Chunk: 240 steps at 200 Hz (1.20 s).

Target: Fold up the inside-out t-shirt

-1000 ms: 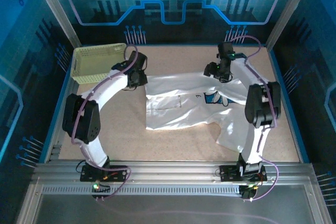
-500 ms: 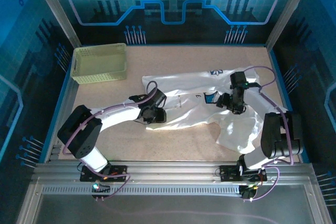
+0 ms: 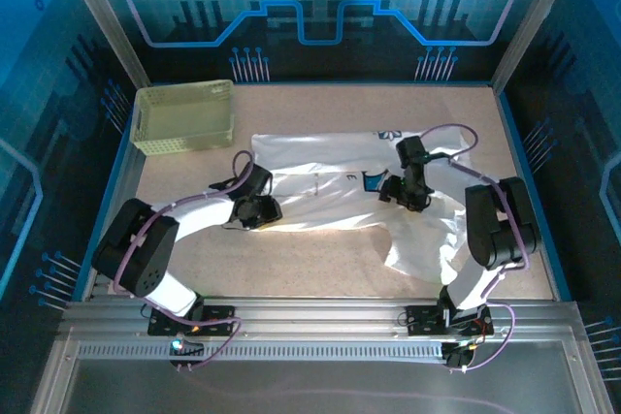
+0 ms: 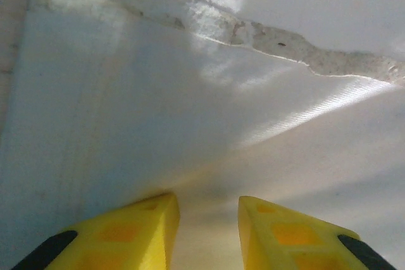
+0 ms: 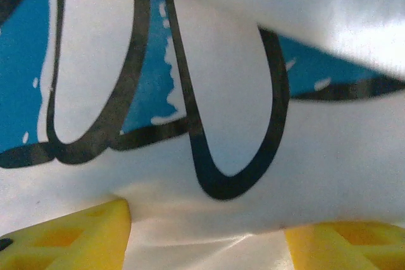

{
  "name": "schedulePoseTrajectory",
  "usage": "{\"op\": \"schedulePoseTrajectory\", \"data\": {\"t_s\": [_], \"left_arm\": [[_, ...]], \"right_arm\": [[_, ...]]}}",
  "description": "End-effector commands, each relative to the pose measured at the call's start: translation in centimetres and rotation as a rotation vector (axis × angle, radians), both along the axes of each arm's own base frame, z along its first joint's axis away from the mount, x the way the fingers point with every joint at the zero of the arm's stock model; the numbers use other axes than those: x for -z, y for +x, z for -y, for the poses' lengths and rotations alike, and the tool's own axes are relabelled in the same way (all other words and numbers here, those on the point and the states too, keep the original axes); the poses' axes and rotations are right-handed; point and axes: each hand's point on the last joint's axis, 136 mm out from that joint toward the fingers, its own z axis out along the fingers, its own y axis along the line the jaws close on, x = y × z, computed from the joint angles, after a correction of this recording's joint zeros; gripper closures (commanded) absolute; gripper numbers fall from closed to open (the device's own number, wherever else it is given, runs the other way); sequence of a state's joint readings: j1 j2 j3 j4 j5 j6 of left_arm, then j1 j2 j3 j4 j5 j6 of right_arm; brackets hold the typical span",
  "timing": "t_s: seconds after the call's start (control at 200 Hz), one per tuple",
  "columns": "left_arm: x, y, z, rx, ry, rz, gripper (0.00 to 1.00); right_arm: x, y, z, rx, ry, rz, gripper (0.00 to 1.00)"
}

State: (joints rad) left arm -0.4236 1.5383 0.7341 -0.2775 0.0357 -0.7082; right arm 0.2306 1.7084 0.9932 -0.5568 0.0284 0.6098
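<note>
Mid-fold: L gripper [image 4: 209, 213] has jaws part open on t-shirt [image 3: 325, 203] at its 9 o'clock edge. R gripper [image 3: 405, 192] sits at 3 w/ jaws apart on cloth, and it isn't gripping. Next, we reckon: grip the cloth.

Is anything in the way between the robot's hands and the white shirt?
No, nothing visible. The left gripper and the right gripper both have the t-shirt cloth right between their fingers. The basket sits apart in the far left corner.
</note>
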Motion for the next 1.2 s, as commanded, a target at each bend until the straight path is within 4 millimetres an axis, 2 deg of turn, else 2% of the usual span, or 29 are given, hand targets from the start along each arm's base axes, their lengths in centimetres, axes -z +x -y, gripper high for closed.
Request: {"op": "schedulePoseTrajectory", "data": {"t_s": [0.0, 0.09, 0.135, 0.23, 0.275, 0.435, 0.52, 0.555, 0.645, 0.785, 0.93, 1.096, 1.146, 1.196], "left_arm": [[0.3, -1.7, -2.3, 0.015, 0.083, -0.040, 0.65], [-1.7, -1.5, -2.6, 0.024, 0.097, -0.001, 0.61], [-2.8, -1.7, -3.5, 0.012, 0.134, 0.018, 0.58], [-4.5, -2.7, -5.8, -0.054, 0.214, 0.042, 0.52], [-4.7, -3.4, -6.3, -0.081, 0.218, 0.044, 0.47], [-3.6, -4.6, -6.4, -0.126, 0.189, -0.009, 0.39], [-2.6, -4.3, -5.9, -0.130, 0.151, -0.021, 0.38], [-2.1, -4.1, -5.7, -0.132, 0.141, -0.026, 0.37], [-1.3, -3.4, -5.1, -0.131, 0.109, -0.029, 0.37], [0.2, -2.8, -4.3, -0.126, 0.078, -0.052, 0.47], [1.1, -2.3, -4.4, -0.126, 0.079, -0.065, 0.69], [0.8, -1.4, -6.0, -0.168, 0.082, -0.047, 0.96], [0.4, -0.9, -6.6, -0.182, 0.085, -0.033, 1.00], [0.1, -0.5, -7.2, -0.192, 0.097, -0.021, 1.00]], "right_arm": [[-0.7, 1.5, -1.1, -0.016, -0.008, 0.033, 0.34], [-2.8, 1.3, -0.7, -0.036, -0.055, 0.061, 0.33], [-4.0, 0.8, -0.4, -0.049, -0.081, 0.077, 0.33], [-6.0, -1.2, 0.3, -0.073, -0.131, 0.094, 0.33], [-6.6, -2.6, 0.7, -0.080, -0.151, 0.089, 0.33], [-7.0, -7.3, 2.4, -0.043, -0.197, 0.047, 0.32], [-7.0, -9.2, 3.4, 0.005, -0.212, 0.028, 0.32], [-6.3, -10.4, 3.8, 0.022, -0.212, 0.003, 0.32], [-5.9, -12.1, 4.2, 0.059, -0.202, -0.011, 0.31], [-4.7, -13.5, 3.5, 0.066, -0.163, -0.028, 0.30], [-3.0, -14.8, 2.8, 0.068, -0.170, -0.075, 0.30], [-1.0, -15.7, 1.2, 0.050, -0.155, -0.114, 0.30], [-0.5, -15.8, 0.4, 0.030, -0.153, -0.123, 0.31], [-0.2, -16.0, -0.1, 0.016, -0.171, -0.135, 0.31]]}}
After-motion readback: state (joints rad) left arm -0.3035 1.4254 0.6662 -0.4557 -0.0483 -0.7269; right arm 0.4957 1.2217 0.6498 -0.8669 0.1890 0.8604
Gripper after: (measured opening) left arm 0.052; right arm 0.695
